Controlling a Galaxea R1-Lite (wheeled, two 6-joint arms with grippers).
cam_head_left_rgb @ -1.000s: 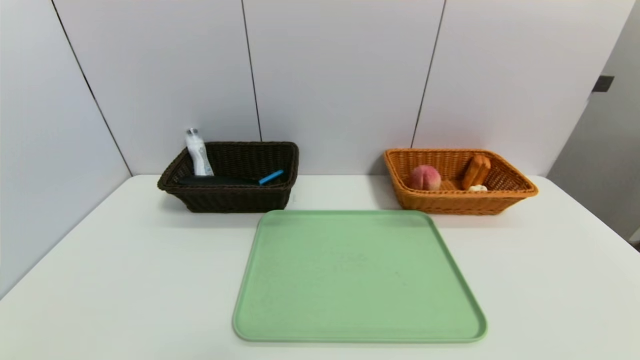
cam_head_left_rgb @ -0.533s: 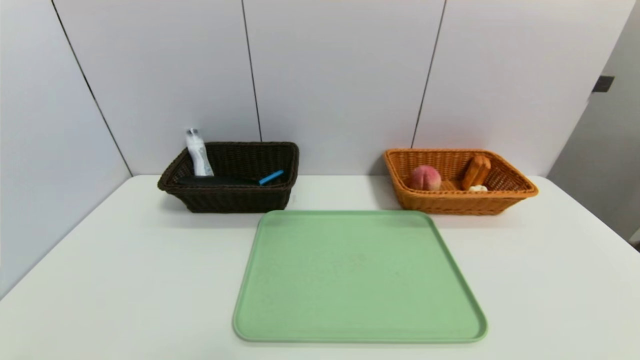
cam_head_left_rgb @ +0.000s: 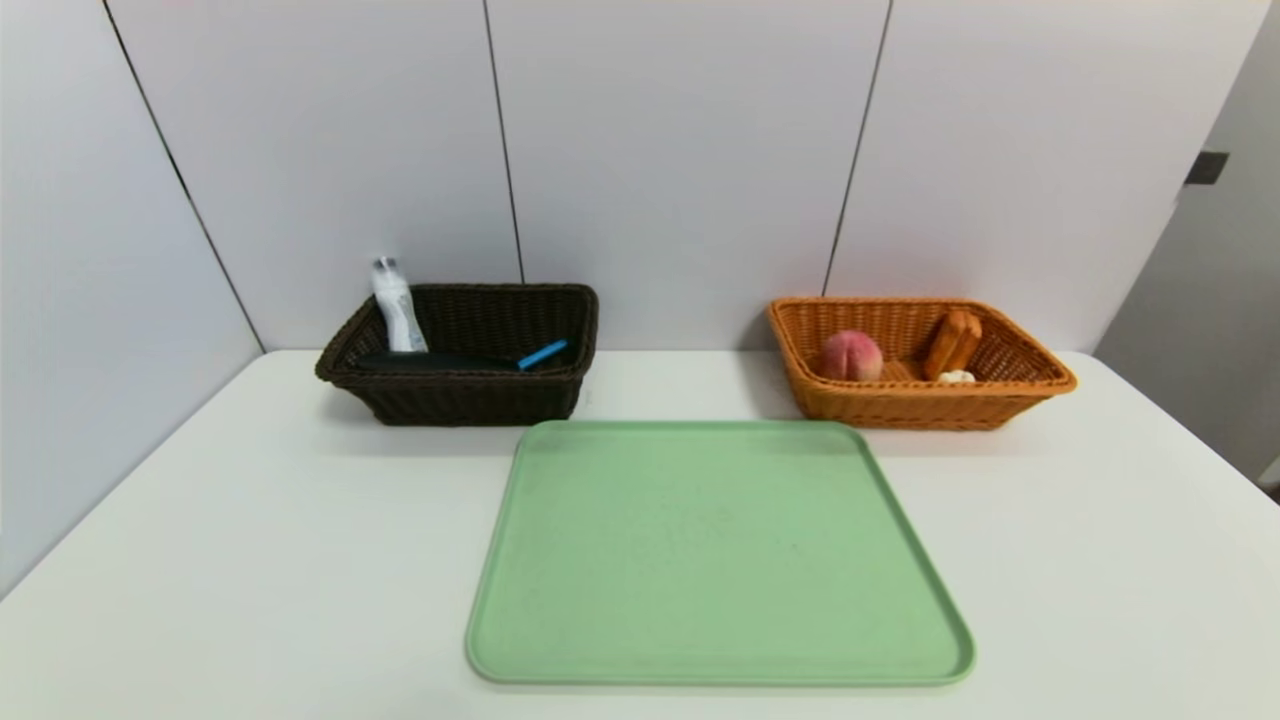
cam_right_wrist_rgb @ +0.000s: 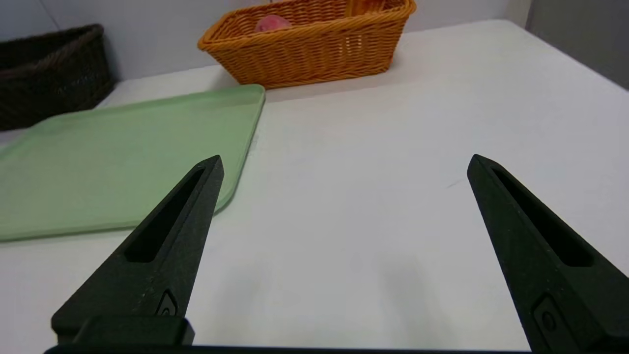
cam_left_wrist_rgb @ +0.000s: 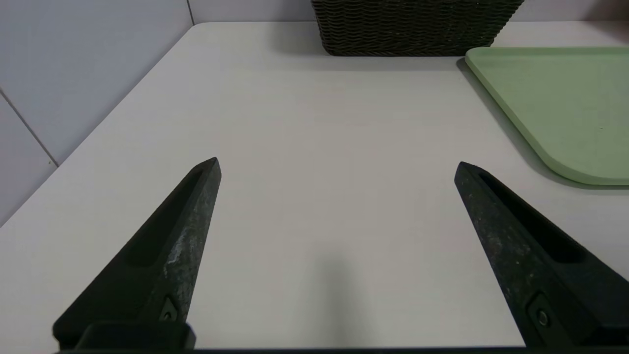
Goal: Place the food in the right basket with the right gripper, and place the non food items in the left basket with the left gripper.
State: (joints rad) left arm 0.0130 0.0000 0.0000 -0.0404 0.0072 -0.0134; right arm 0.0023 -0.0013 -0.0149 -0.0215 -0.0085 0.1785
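The orange right basket [cam_head_left_rgb: 1030, 385] holds a pink peach [cam_head_left_rgb: 851, 356], a brown bread piece [cam_head_left_rgb: 953, 343] and a small white item [cam_head_left_rgb: 956, 377]. In the dark left basket [cam_head_left_rgb: 470, 400] are a white bottle [cam_head_left_rgb: 397, 307], a black object [cam_head_left_rgb: 430, 362] and a blue-handled tool [cam_head_left_rgb: 543, 354]. Neither arm shows in the head view. My left gripper [cam_left_wrist_rgb: 336, 164] hangs open over bare table left of the tray, nothing between its fingers. Open and empty too, my right gripper [cam_right_wrist_rgb: 344, 160] is over the table right of the tray.
A green tray [cam_head_left_rgb: 715, 550] lies at the table's middle with nothing on it. The white table [cam_head_left_rgb: 250, 520] meets a grey wall at the left and behind the baskets. The table's right edge [cam_head_left_rgb: 1220, 450] drops off beside the orange basket.
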